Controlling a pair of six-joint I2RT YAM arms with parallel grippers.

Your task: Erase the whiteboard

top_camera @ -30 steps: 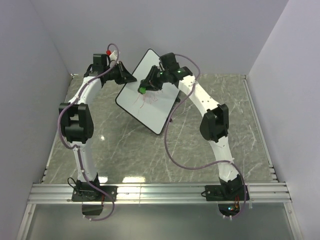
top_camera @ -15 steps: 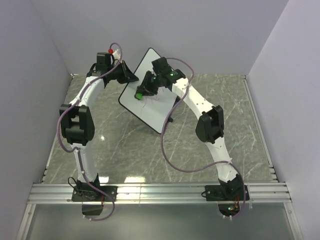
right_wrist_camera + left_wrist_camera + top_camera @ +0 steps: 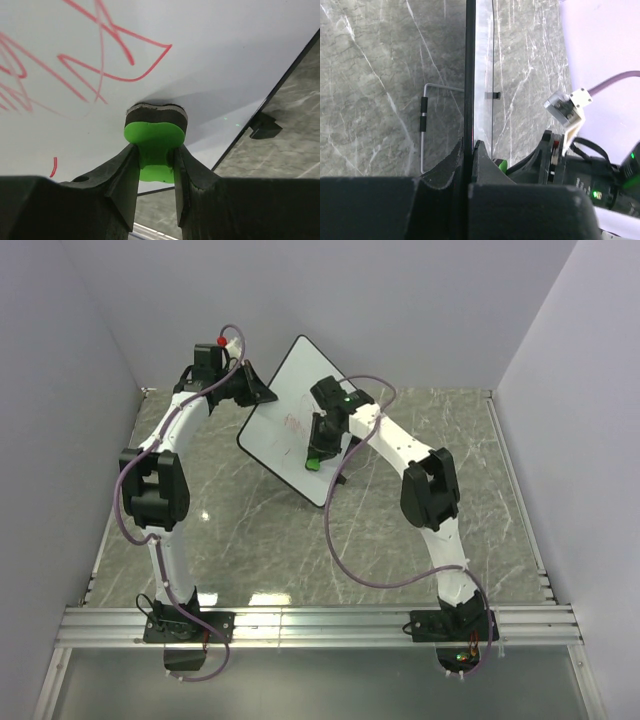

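Note:
The whiteboard [image 3: 290, 390] stands tilted up off the table, its face toward the right arm. My left gripper [image 3: 252, 390] is shut on its upper left edge; in the left wrist view the fingers [image 3: 455, 160] pinch the thin black edge [image 3: 469, 75], seen edge-on. Red scribbles [image 3: 100, 60] cross the white face [image 3: 210, 45]. My right gripper [image 3: 156, 150] is shut on a small green eraser [image 3: 155, 132], and the eraser's dark felt pad [image 3: 156, 114] presses flat on the board near its lower edge. From above, the eraser [image 3: 313, 462] sits low on the board.
A bent wire stand [image 3: 422, 125] shows behind the board over the grey marble table [image 3: 250, 530]. A small black foot [image 3: 264, 126] sticks out at the board's black rim. Grey walls close in on three sides, and an aluminium rail [image 3: 320, 625] carries both arm bases.
My right gripper swept the eraser from the board's upper left, across the scribbles, down to its lower edge. The left gripper tipped the board slightly and kept its hold.

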